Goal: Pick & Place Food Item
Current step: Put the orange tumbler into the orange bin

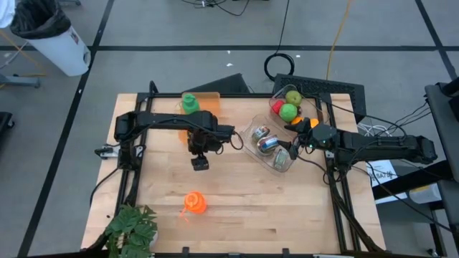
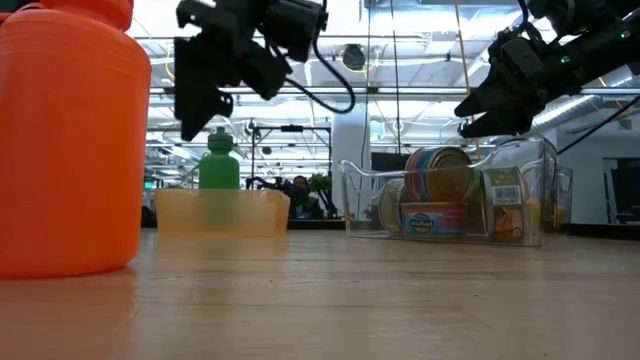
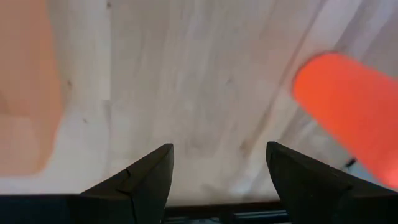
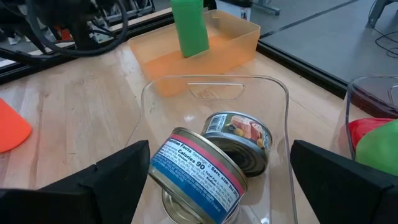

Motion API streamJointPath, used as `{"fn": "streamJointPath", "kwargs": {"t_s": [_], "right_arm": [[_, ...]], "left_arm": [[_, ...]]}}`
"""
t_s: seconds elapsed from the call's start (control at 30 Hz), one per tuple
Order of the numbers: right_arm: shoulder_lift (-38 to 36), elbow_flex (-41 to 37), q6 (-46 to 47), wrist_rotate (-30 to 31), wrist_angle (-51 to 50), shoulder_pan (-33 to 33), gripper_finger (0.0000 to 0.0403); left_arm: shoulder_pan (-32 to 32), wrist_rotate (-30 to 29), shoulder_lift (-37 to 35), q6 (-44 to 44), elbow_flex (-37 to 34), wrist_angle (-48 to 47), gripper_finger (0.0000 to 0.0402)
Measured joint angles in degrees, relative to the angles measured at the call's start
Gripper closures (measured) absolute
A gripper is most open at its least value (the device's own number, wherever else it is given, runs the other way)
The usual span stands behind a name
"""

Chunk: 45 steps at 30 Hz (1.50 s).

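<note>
A clear plastic bin (image 1: 252,123) holds food cans (image 4: 199,177), one lying on its side against another (image 4: 239,134). My right gripper (image 4: 219,144) hovers open just above this bin (image 2: 520,150), one finger out to either side of the cans. My left gripper (image 1: 199,163) hangs open over bare wood at the table's middle, pointing down (image 3: 217,149). An orange bottle (image 1: 193,203) stands upright on the table nearer the near edge. A green bottle (image 1: 189,102) stands upright in a shallow orange tray (image 4: 236,37) near the far edge.
A second clear bin (image 1: 305,97) at the far right holds green and red fruit (image 1: 288,111). A leafy plant (image 1: 133,228) sits at the near left corner. Bare wood (image 1: 272,208) spans the near right part of the table.
</note>
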Motion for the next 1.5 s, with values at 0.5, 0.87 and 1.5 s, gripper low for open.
{"fn": "streamJointPath", "kwargs": {"t_s": [0.5, 0.87, 1.5], "right_arm": [[0.0, 0.0, 0.6, -0.1, 0.0, 0.0, 0.0035], [0.0, 0.0, 1.5, -0.2, 0.0, 0.0, 0.0035], [0.0, 0.0, 2.2, -0.2, 0.0, 0.0, 0.0035]], "left_arm": [[-18.4, 0.7, -17.0, -20.2, 1.3, 0.8, 0.0130], [-36.9, -13.8, -18.4, -35.7, 1.2, 7.7, 0.0131], [-41.9, -26.6, -10.8, -32.5, 1.1, 12.6, 0.0131]]}}
